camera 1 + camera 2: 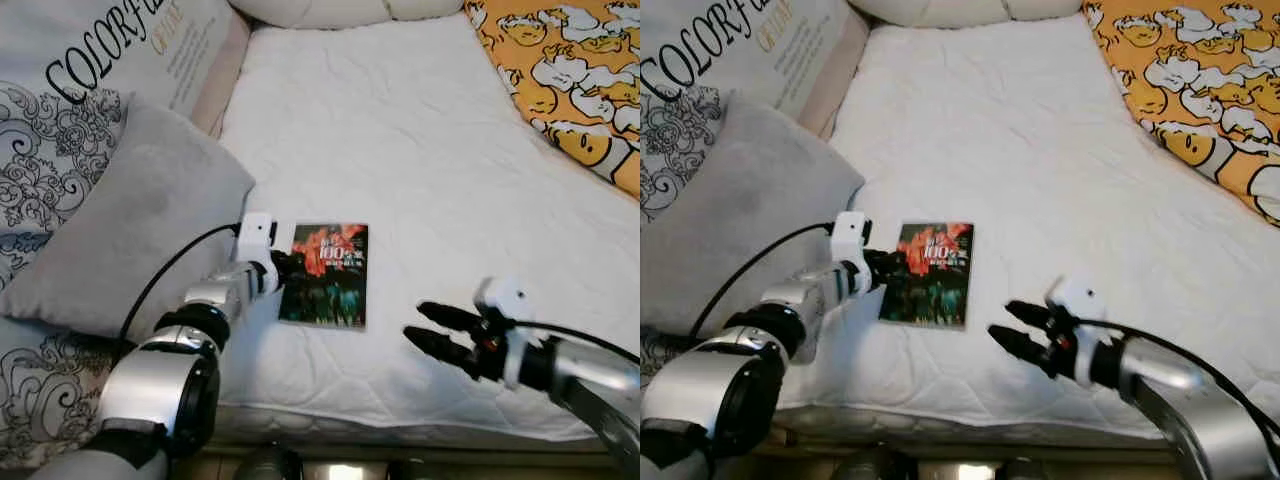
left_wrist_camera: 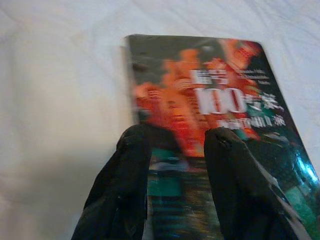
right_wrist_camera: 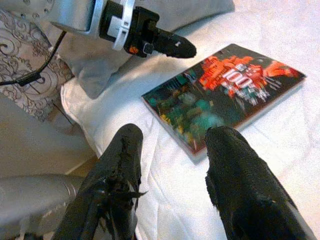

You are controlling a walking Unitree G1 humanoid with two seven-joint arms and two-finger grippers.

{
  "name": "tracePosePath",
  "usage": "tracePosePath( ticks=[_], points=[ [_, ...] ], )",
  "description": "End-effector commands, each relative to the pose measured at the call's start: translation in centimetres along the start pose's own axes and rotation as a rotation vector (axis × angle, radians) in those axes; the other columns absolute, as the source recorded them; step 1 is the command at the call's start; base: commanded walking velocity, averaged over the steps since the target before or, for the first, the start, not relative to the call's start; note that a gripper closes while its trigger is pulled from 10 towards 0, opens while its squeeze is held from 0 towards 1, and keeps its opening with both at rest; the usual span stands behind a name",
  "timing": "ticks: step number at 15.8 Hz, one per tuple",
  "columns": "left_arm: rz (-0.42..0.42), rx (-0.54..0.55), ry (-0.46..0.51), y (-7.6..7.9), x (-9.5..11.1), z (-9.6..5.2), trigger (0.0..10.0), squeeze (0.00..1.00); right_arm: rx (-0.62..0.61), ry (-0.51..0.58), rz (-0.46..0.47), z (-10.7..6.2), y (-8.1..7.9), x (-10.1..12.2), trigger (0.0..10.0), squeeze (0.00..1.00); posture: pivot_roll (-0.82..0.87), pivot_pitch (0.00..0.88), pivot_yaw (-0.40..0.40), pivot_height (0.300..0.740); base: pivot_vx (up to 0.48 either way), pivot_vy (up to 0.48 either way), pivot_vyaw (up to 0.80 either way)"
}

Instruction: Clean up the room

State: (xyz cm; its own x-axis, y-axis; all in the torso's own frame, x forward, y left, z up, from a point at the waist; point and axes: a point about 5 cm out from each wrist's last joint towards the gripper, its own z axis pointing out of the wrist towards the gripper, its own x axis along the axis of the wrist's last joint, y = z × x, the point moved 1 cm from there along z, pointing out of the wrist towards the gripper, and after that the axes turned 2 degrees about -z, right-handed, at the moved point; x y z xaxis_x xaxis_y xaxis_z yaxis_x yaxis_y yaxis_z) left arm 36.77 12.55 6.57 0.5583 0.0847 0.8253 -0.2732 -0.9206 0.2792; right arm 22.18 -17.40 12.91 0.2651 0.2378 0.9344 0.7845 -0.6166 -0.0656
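While blur hides its lower cover, my left pincer point(image 1: 288, 268) hovers parted over the book point(image 1: 327, 274) on the bed point(image 1: 420, 150); right pincer point(image 1: 428, 334) open, empty, grey pillow point(image 1: 130, 230) left.

A white quilted mattress cover point(image 1: 420, 150) spreads across the bed from near to far. At the left lies a grey pillow point(image 1: 130, 220), resting partly on a patterned bedspread point(image 1: 30, 170) with black swirls. Farther left and far, a pale cushion point(image 1: 130, 45) carries large black lettering. At the far edge sits a white pillow point(image 1: 330, 10). On the far right lies an orange blanket point(image 1: 570, 70) printed with white and yellow cartoon figures, its edge touching the mattress cover.
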Motion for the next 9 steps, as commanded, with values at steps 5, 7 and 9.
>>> tracePosePath(
  ticks=[5, 7, 9],
  points=[
    [0.108, 0.017, 0.101, -1.9, 2.8, -1.1, 10.0, 0.89, -0.068, 0.019, -0.016, 0.9, 0.9, 0.1, 10.0, 0.00, -0.09, 0.014, 0.120, 0.740, 0.000, 0.000, 0.00],
    [0.091, -0.048, 0.234, -1.4, 4.8, -1.5, 10.0, 0.87, -0.230, 0.032, -0.006, 1.6, 1.9, -0.2, 10.0, 0.00, -0.08, 0.000, 0.116, 0.740, 0.000, 0.000, 0.00],
    [0.035, -0.114, 0.303, -0.6, 4.8, -2.2, 10.0, 0.00, -0.400, 0.080, 0.064, 2.2, 2.7, -0.6, 10.0, 0.00, -0.05, 0.000, 0.102, 0.740, 0.000, 0.000, 0.00]
  ],
)
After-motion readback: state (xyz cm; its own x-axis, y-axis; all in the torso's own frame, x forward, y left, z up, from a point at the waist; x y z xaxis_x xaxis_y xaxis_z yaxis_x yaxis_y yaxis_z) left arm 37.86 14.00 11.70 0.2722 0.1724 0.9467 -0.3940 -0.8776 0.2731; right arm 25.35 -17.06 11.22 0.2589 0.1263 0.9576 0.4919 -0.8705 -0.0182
